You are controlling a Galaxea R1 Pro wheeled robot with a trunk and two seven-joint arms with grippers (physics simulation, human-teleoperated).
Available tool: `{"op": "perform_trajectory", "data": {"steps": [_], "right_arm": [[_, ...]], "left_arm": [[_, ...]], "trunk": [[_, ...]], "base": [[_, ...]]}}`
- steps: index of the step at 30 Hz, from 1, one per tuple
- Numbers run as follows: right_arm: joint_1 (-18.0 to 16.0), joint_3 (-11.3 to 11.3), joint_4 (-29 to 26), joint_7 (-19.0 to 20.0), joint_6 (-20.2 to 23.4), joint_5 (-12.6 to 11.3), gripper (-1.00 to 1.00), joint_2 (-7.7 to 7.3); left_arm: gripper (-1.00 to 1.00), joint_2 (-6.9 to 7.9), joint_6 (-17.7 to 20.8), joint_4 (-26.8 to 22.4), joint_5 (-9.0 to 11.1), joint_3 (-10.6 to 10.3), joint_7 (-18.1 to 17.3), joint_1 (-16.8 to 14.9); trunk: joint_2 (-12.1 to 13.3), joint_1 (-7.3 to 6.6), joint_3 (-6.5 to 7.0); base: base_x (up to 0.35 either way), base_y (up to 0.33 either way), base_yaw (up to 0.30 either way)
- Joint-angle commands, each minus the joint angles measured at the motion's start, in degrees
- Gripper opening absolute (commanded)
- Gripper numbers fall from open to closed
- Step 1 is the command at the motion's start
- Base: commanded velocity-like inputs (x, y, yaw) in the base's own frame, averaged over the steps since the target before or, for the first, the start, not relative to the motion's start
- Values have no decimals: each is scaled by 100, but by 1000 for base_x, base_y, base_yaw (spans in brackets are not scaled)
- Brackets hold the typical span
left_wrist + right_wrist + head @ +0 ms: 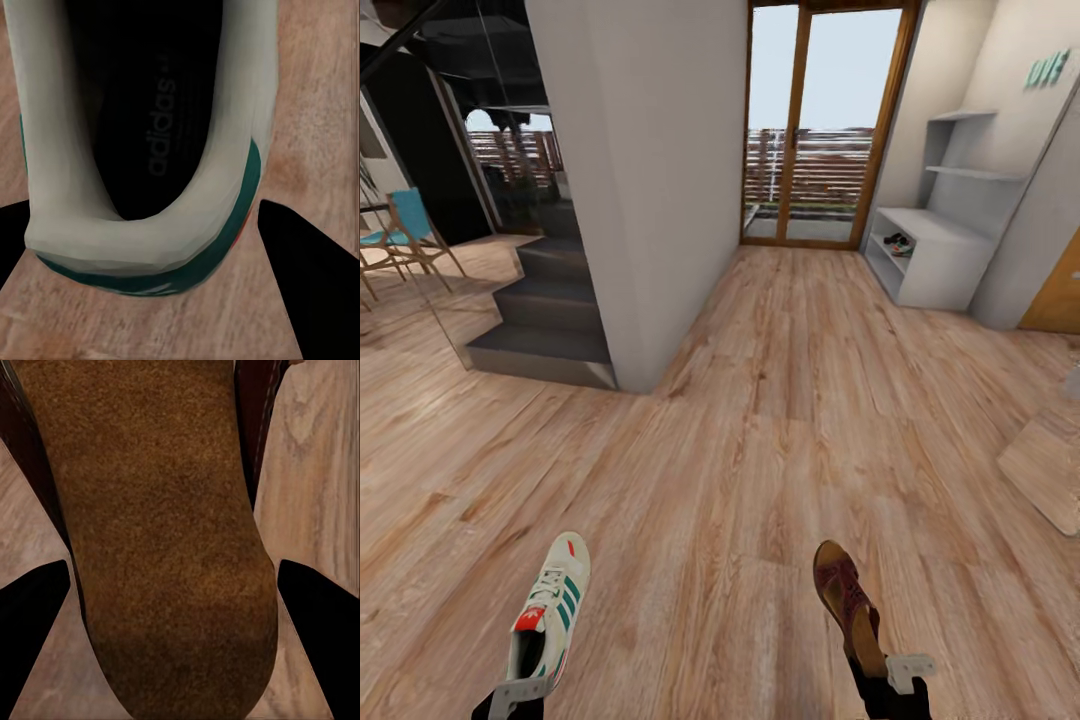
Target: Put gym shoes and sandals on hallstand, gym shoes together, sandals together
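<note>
Wide corridor floor [780, 420], open ahead to white hallstand [935, 255] far right beside glass door [820, 120]. Left pincer [520, 690] clenched on gym shoe [550, 610], "adidas" readable on insole [161, 124]. Right pincer [895, 680] grasping sandal [845, 595].

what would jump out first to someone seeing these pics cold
A white gym shoe with green stripes is held in the left tool low in the head view, and a brown sandal in the right tool. Far across the wood floor, the white hallstand stands beside the glass door.
</note>
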Motion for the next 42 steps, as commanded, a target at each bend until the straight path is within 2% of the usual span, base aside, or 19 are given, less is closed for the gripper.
{"op": "perform_trajectory", "data": {"steps": [1,15,42], "right_arm": [[-4,-52,5,39,-15,30,-100,1],[-4,-52,5,39,-15,27,-100,1],[-4,-43,8,48,-15,30,-100,27]], "left_arm": [[-100,-3,-23,2,-51,49,-31,-4],[-100,5,-28,2,-41,57,-31,-4],[-100,5,-21,11,-41,57,-31,-4]], "trunk": [[-2,-1,4],[-2,-1,104],[-2,-1,293]], "base": [[0,0,-193],[32,0,-216],[324,0,-222]]}}
